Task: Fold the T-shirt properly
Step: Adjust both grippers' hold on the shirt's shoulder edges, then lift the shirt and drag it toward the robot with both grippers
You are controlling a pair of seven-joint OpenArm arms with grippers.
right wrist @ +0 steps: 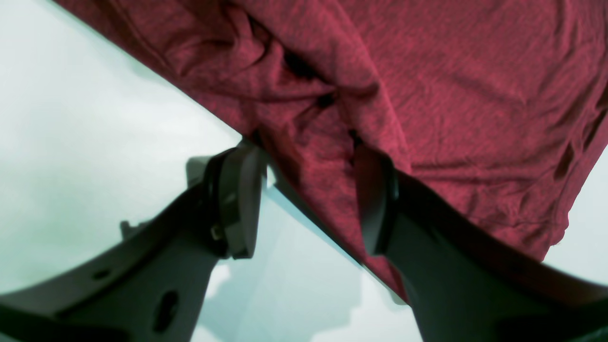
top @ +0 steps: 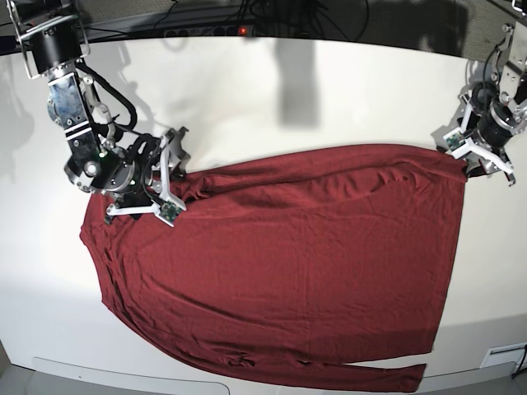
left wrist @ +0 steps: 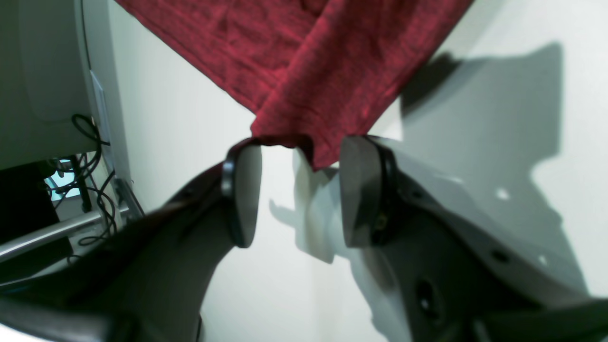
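Observation:
The dark red T-shirt point(top: 288, 263) lies spread on the white table point(top: 288, 99), one long sleeve point(top: 346, 374) along its front edge. My right gripper point(top: 174, 179) is at the shirt's upper left corner. In the right wrist view it point(right wrist: 308, 152) is open, with bunched cloth point(right wrist: 308, 118) beyond the fingers. My left gripper point(top: 471, 158) is at the shirt's upper right corner. In the left wrist view it point(left wrist: 301, 145) is open, and the shirt's corner point(left wrist: 308, 95) reaches just between the fingertips point(left wrist: 242, 190).
A power strip and cables point(top: 239, 31) run along the table's back edge. In the left wrist view the table's edge, a metal rail and cables point(left wrist: 85, 199) are on the left. A white fitting point(top: 504, 358) sits at the front right corner.

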